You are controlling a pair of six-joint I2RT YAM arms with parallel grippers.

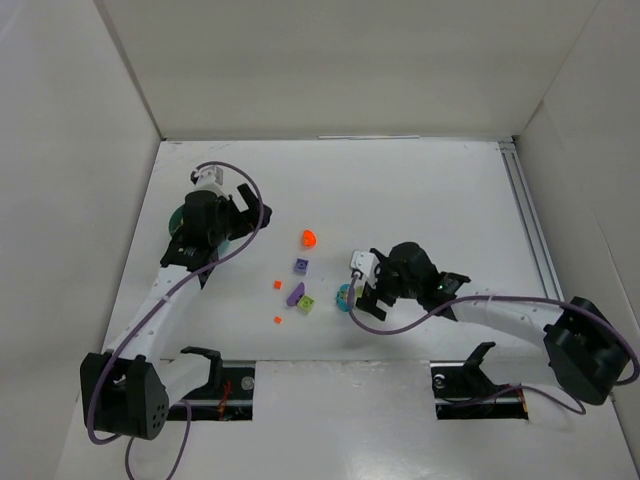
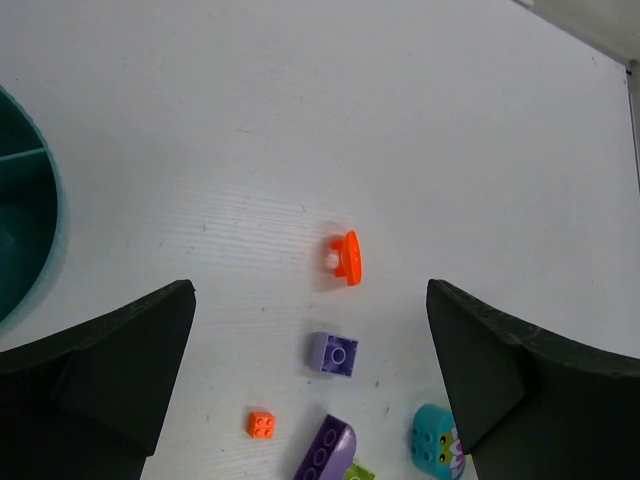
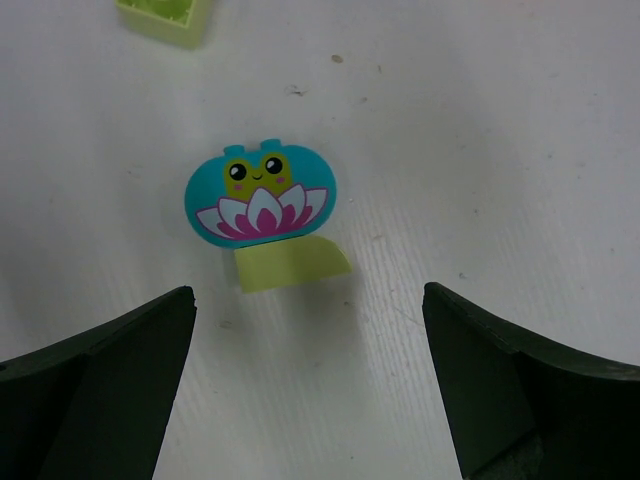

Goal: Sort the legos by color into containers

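Observation:
The teal tub (image 1: 183, 226) sits at the left, mostly hidden under my left arm; its rim shows in the left wrist view (image 2: 40, 240). My left gripper (image 1: 252, 216) is open and empty beside it (image 2: 310, 320). The loose legos lie mid-table: an orange round piece (image 1: 309, 239) (image 2: 345, 258), a small purple brick (image 1: 300, 266) (image 2: 333, 354), a tiny orange brick (image 1: 277, 285) (image 2: 261, 425), a purple slope (image 1: 295, 293), a lime brick (image 1: 309, 304). My right gripper (image 1: 362, 298) (image 3: 308, 330) is open just short of a cyan frog brick (image 3: 260, 197) (image 1: 345, 297) and a lime piece (image 3: 290, 263).
A second tiny orange brick (image 1: 278, 320) lies nearer the front edge. White walls enclose the table on three sides. A metal rail (image 1: 525, 215) runs along the right side. Arm bases and cables sit at the near edge.

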